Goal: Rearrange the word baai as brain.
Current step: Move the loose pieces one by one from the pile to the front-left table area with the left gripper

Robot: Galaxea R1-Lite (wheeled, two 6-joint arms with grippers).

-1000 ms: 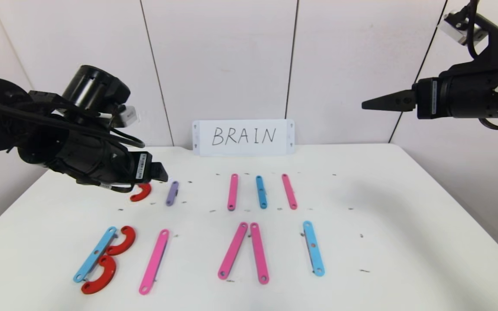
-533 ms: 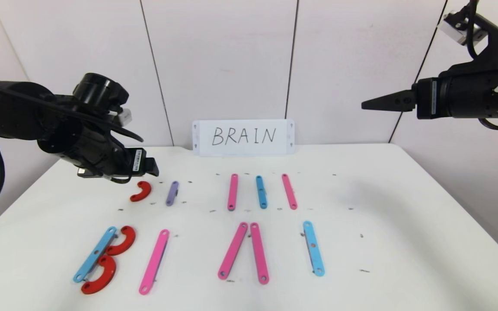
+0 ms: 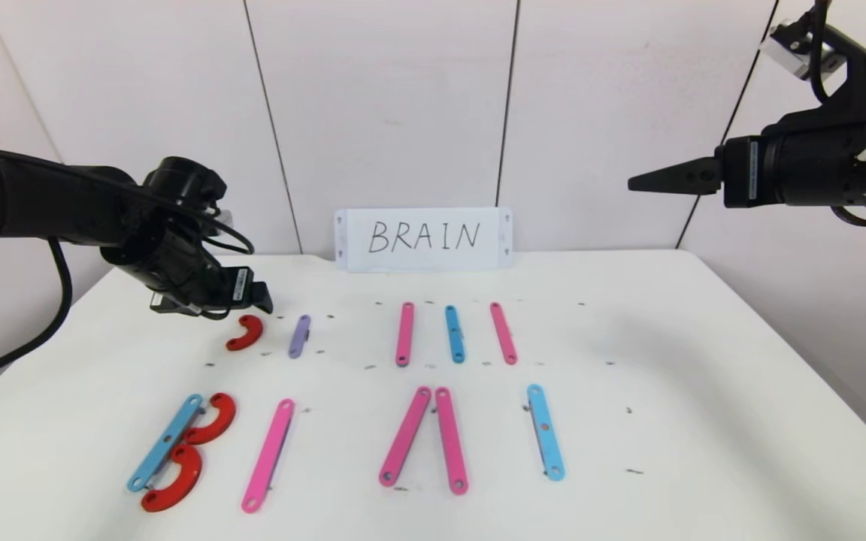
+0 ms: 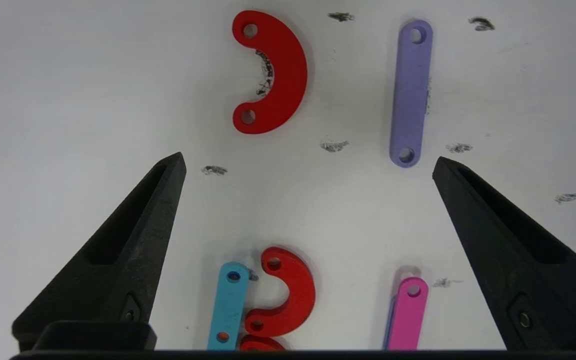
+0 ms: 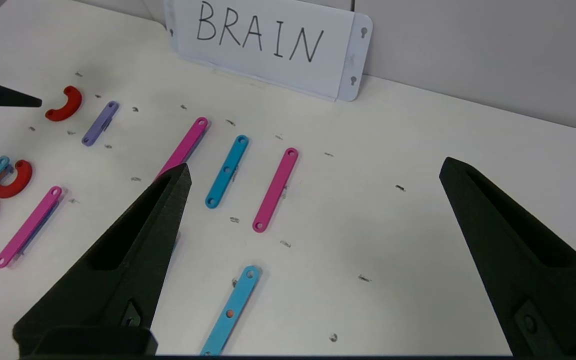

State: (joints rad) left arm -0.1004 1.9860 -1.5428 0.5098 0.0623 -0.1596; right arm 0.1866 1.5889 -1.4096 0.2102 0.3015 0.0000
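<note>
My left gripper (image 3: 256, 299) has pulled back toward the table's (image 3: 704, 391) left rear and dropped lower, uncovering the loose red curved piece (image 3: 244, 333). It hangs just behind that piece, jaws wide, holding nothing. The purple bar (image 3: 299, 336) lies beside the curve. The word baai (image 3: 343, 443) sits unchanged along the front. My right gripper (image 3: 640, 181) remains parked high, wide open.

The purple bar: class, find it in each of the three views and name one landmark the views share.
Head view: purple bar, back row, toward the left.
Left wrist view: purple bar, beyond the open fingers.
Right wrist view: purple bar, far off.
Shared landmark: lone red curved piece beside it.
</note>
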